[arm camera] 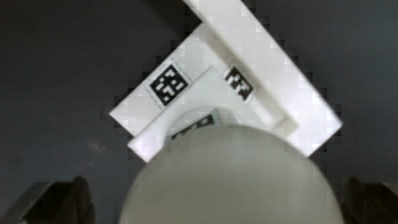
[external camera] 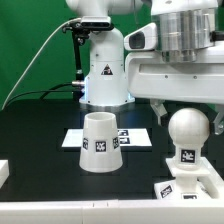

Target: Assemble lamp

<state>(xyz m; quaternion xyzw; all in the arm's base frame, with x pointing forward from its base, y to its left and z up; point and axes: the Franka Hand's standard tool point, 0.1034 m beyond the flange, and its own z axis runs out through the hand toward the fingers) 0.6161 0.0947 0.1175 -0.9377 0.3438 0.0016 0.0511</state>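
We see the bulb standing upright on the base at the exterior view's near right, directly beneath the tool, whose fingers straddle it apart without touching, while the shade waits left on the table.

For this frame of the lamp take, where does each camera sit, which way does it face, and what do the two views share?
Exterior view: off the arm, somewhat above table height, facing the shade, the bulb on the base, and the arm's gripper housing above.
Wrist view: on the wrist, looking down over the bulb onto the base; dark finger tips at the frame edges.
Shared: bulb and base.
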